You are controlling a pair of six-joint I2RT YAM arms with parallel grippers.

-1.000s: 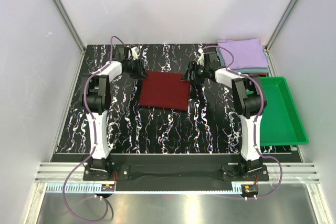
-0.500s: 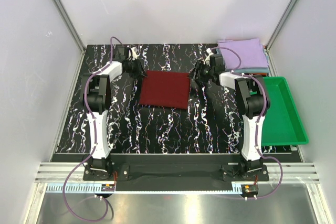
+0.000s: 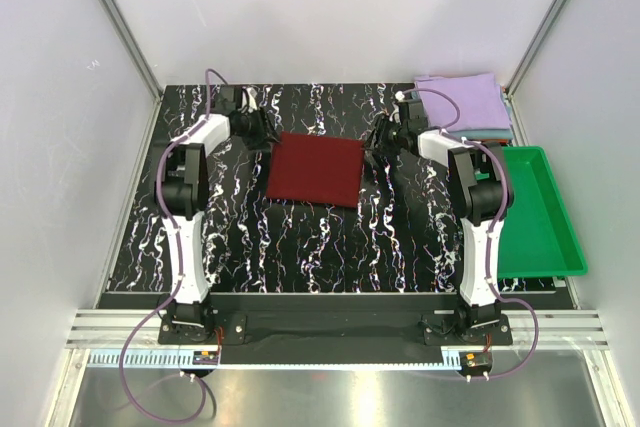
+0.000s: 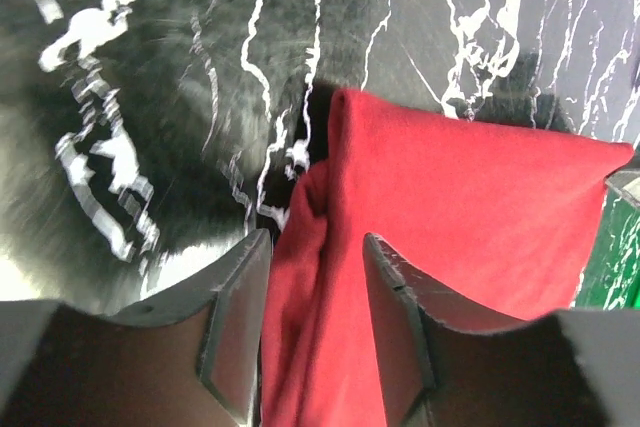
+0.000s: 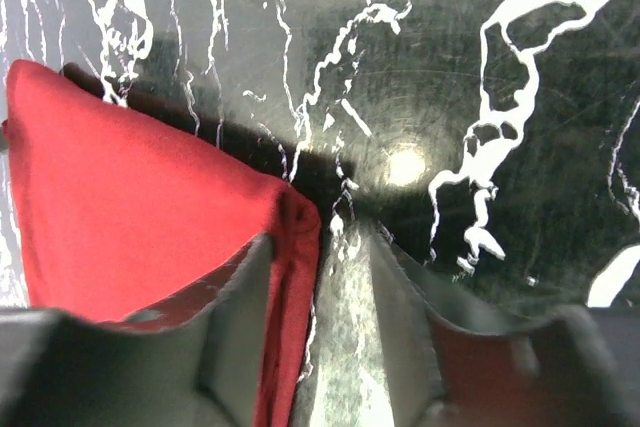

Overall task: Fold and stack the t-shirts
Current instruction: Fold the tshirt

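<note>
A: L gripper (image 4: 315, 239) jaws?
B: Seen part-spread on L wrist cam. The thick folded edge of the maroon tee (image 4: 450, 207) is lying loose in the gap, no squeeze seen.
A: R gripper (image 5: 318, 237)?
B: Also part-spread. The tee's corner is laid against the inner face of one finger; bare table (image 5: 480, 97) is seen thru the rest of the gap. Nothing is held.
A: Tee pos + look?
B: Top cam: it's found approx mid-table, a bit twd 12 o'clock. It's folded to a flat near-square, slightly rotated, edges fairly even. L gripper is placed at its 10 o'clock corner, R gripper at its 2 o'clock corner.
A: Other tees?
B: At the table's 1 o'clock corner the lavender tee (image 3: 460, 99) is stacked on the grey-blue tee (image 3: 487, 134), well apart from the maroon one. The green tray (image 3: 535, 217) is set at 3 o'clock, just beside the stack.
</note>
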